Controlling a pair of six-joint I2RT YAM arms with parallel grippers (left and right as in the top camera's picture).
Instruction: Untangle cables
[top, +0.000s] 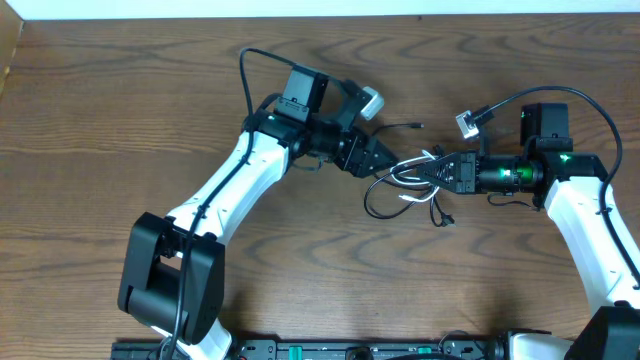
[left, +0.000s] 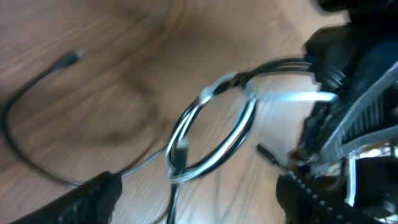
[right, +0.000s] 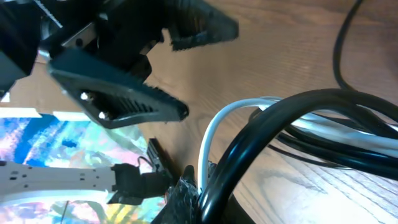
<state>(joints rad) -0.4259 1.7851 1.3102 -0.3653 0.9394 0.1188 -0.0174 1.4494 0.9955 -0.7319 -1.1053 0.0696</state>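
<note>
Plain brown wood-grain worktop (top: 120, 120) fills my overhead view, with a thin white wall strip (top: 300, 8) along the far edge. I can read no other room detail, bar a blurred colourful patch (right: 56, 155) low left in the right wrist view that I cannot identify. The cables (top: 405, 182) are held up above mid-worktop, a bit right of centre, between the two arm tips: one black and one white, wound together in a small loose coil of a few loops. Close up, the black cable (right: 280, 118) is glossy and looks the thicker, and the white cable (right: 208, 134) runs alongside it, bending with it. One black tail (top: 405, 127) leaves the coil and sticks out on the far side, above the wood, ending in a small plug. A short end with a dark plug (top: 446, 220) is just on the near side of the coil. A larger black loop (top: 375, 205) sags to the near left. From the right, the right pincer (top: 436, 170) is clamped on the cables at the coil's right side, and both cords come out of its tip in its own wrist view. From the left, the left pincer (top: 384, 163) has its jaws spread wide and grips nothing. Its fingers (right: 124, 102) stand well apart just left of the coil, and its wrist camera shows the loops in the gap between them. Whether a finger touches a cord I cannot tell.
</note>
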